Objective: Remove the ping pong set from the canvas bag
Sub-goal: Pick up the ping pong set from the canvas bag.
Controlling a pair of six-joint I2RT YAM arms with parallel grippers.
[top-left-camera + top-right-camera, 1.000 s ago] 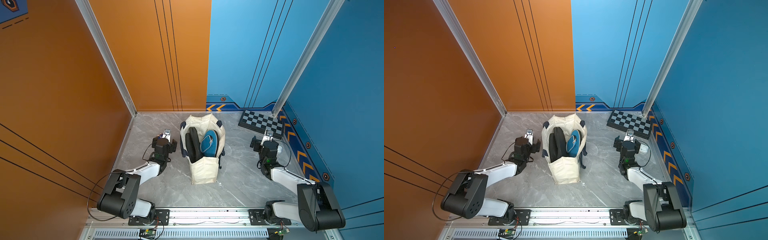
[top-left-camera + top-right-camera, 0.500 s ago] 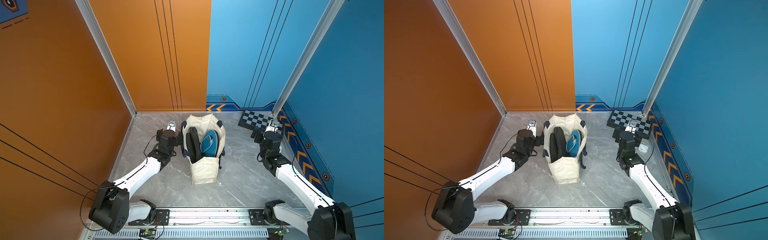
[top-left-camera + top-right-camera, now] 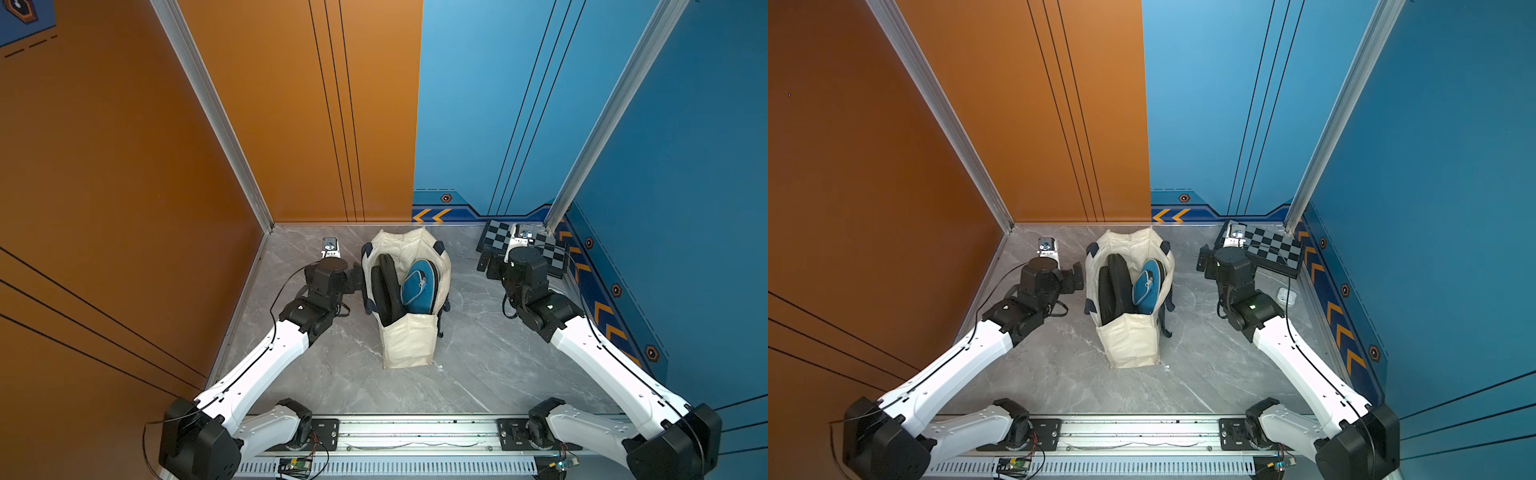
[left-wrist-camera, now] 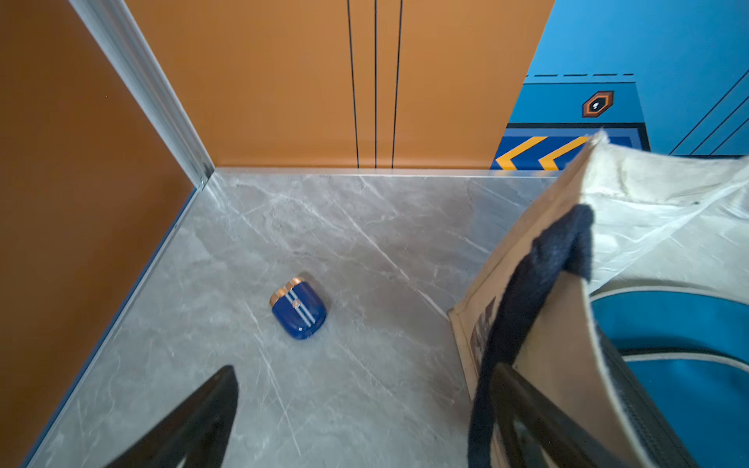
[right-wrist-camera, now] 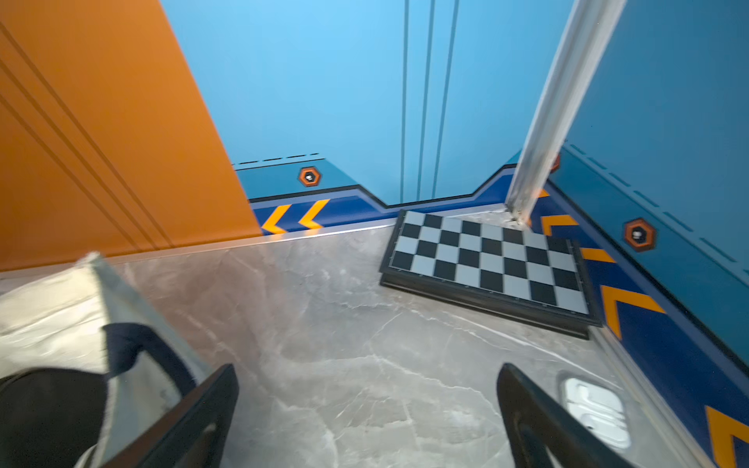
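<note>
The ping pong set sits inside the one cream canvas tote bag with navy strap handles (image 3: 409,345), which stands upright mid-desk with its mouth open. Three pieces show in the mouth in both top views. Two dark flat pouches (image 3: 386,286) stand on edge at the 9 o'clock side. One blue paddle-shaped zipped fabric case with grey piping (image 3: 417,286) leans at the 3 o'clock side.

The left jaws are at 9 o'clock of the bag, spread wide and holding nothing. In the left wrist view one finger (image 4: 527,405) lies just beside the bag's outer wall and a navy strap (image 4: 539,275); I cannot tell whether it touches. The right jaws are at 3 o'clock, well apart from the bag, also spread and empty, with bare grey marble desk (image 5: 364,364) between the fingers.

Further out lie three single things:
- One black-and-grey chequered board (image 3: 552,251) is at 2 o'clock.
- One small glossy blue case with gold trim (image 4: 298,310) is in the left wrist view.
- One small white case (image 3: 1286,296) is at 3 o'clock, beyond the right arm.

A second ago both arms were folded back. Now both reach further toward 12 o'clock, and the right wrist covers part of the board. The bag and its contents have not moved.
</note>
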